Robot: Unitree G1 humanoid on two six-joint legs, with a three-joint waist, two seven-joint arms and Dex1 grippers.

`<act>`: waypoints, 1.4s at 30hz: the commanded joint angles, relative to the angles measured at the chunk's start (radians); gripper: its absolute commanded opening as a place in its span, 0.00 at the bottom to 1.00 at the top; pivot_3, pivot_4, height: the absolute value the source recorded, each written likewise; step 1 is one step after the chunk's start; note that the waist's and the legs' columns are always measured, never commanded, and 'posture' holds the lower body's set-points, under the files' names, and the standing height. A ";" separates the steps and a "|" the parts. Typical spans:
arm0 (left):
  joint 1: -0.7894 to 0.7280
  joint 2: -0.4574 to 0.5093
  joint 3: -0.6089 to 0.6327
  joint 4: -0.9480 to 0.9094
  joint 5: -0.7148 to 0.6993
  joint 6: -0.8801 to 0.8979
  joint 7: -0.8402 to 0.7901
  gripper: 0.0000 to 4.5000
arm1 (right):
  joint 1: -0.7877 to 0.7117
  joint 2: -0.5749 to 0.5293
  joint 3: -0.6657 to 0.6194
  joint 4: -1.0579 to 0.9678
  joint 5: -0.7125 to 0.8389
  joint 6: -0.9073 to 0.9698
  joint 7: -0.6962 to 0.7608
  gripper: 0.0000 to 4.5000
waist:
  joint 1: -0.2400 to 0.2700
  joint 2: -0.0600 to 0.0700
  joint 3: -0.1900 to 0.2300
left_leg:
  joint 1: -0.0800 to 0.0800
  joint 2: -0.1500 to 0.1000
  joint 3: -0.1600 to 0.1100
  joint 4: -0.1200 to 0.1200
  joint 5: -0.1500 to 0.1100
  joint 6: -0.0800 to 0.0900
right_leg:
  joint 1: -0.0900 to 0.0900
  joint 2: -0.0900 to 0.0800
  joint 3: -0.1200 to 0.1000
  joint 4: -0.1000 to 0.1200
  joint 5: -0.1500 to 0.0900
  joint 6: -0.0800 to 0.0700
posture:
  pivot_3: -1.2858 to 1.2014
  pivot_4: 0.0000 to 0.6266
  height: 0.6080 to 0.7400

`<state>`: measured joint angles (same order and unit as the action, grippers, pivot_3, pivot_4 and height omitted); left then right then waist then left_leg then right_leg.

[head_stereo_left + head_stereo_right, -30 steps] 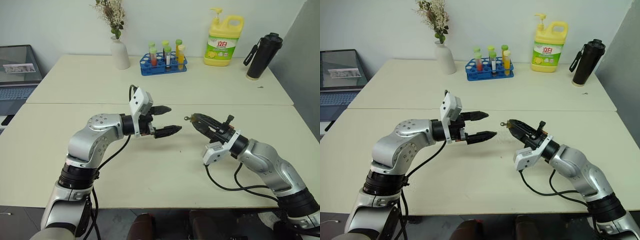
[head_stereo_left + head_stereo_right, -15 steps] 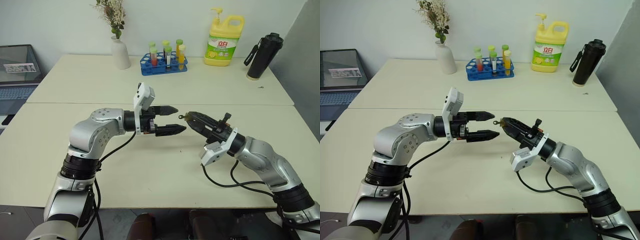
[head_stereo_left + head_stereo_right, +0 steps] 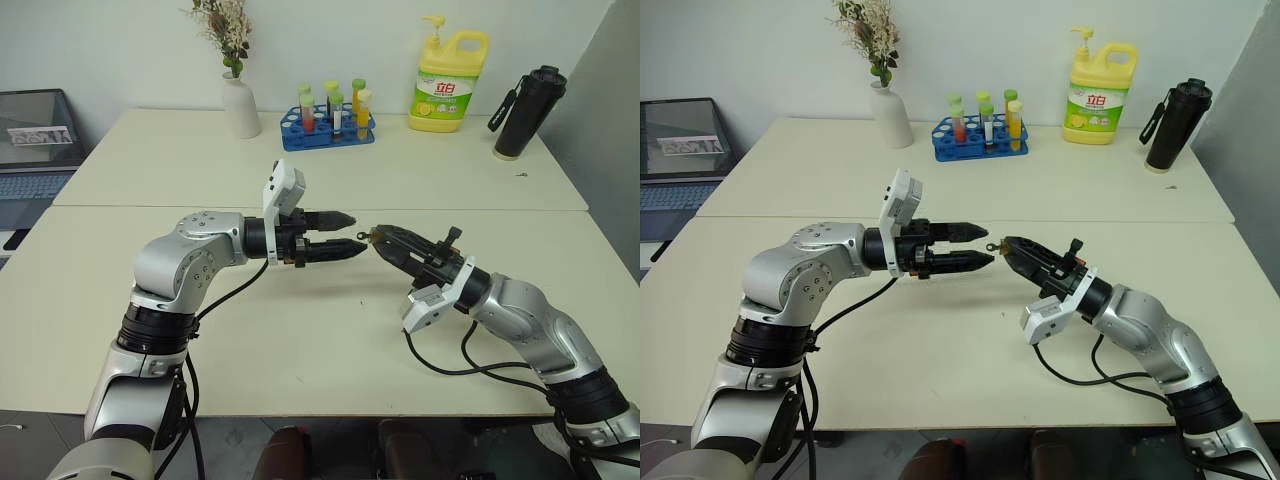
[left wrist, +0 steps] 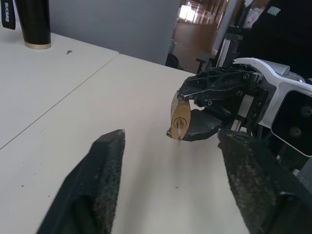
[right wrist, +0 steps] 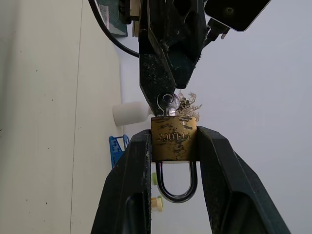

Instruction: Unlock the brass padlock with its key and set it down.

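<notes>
My right gripper is shut on the brass padlock, pinching its golden body between both fingers above the table. The silvery shackle hangs closed behind the body. The key sticks out of the keyhole toward my left gripper. That gripper points level at the padlock from the left, its black fingers partly closed with a gap between them. In the left wrist view the padlock and key sit just past the fingertips, centred in that gap, and nothing lies between the fingers.
At the back of the cream table stand a white vase, a blue tube rack, a yellow detergent bottle and a black flask. A laptop sits off to the left.
The two grippers have drawn closer, tip to tip. The left gripper's fingers, wide apart before, have narrowed around the line of the key. The right gripper keeps its hold on the padlock.
</notes>
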<state>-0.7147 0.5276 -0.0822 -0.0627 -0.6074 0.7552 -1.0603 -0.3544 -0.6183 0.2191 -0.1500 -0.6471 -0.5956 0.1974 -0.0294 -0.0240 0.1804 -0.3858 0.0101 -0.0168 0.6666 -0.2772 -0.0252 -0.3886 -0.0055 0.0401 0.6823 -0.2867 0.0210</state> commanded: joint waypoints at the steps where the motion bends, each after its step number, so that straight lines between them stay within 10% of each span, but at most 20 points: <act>1: -0.020 -0.002 0.011 -0.007 -0.005 -0.019 -0.011 0.38 | -0.007 0.002 -0.020 -0.022 0.024 -0.008 0.001 0.21 | 0.000 0.000 0.000 | 0.000 0.000 0.000 0.000 0.000 0.000 | 0.000 0.000 0.000 0.000 0.000 0.000 | 0.52 0.24 1.00; 7: -0.017 -0.006 0.002 0.003 0.009 -0.037 -0.018 0.00 | -0.010 0.005 -0.019 -0.025 0.035 -0.014 0.014 0.21 | 0.000 0.000 0.000 | 0.000 0.000 0.000 0.000 0.000 0.000 | 0.000 0.000 0.000 0.000 0.000 0.000 | 0.52 0.24 1.00; 42: 0.064 -0.020 -0.023 -0.032 0.081 -0.225 -0.057 0.00 | -0.027 0.008 -0.021 -0.011 0.071 -0.032 0.047 0.21 | 0.000 0.000 0.000 | 0.000 0.000 0.000 0.000 0.000 0.000 | 0.000 0.000 0.000 0.000 0.000 0.000 | 0.52 0.24 1.00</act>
<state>-0.6399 0.5160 -0.1251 -0.0705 -0.5066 0.5348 -1.1227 -0.3653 -0.6134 0.2182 -0.1465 -0.6039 -0.6209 0.2471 -0.0292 -0.0240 0.1803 -0.3858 0.0101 -0.0166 0.6667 -0.2774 -0.0248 -0.3886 -0.0055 0.0403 0.6823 -0.2867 0.0210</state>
